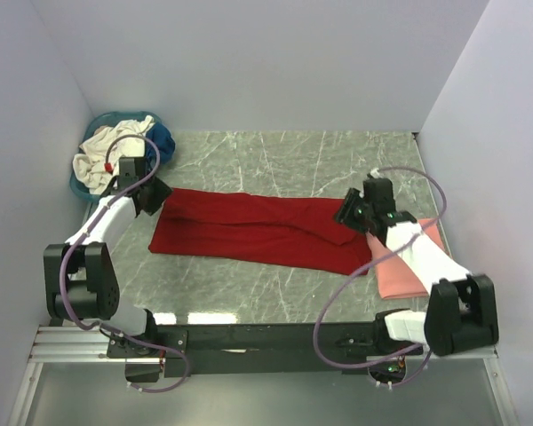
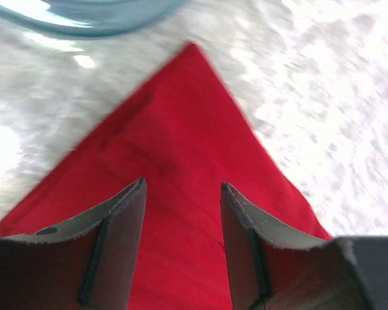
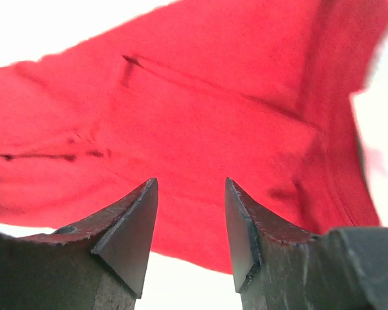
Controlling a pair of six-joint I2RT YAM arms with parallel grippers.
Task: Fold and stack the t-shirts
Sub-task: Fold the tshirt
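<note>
You are seeing the deep red soft cloth t-shirt (image 1: 258,232) lying as a long creased band across the green marbled worktop (image 1: 293,160). Your left pincer (image 2: 183,186) is hovering released over its pointed corner. Your right pincer (image 3: 191,184), likewise released, is hovering over its rumpled end, near the salmon pink cloth shirt (image 1: 396,279).

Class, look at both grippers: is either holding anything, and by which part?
Nothing is held. The left gripper and right gripper both stand open over the red t-shirt, one at each end.
</note>
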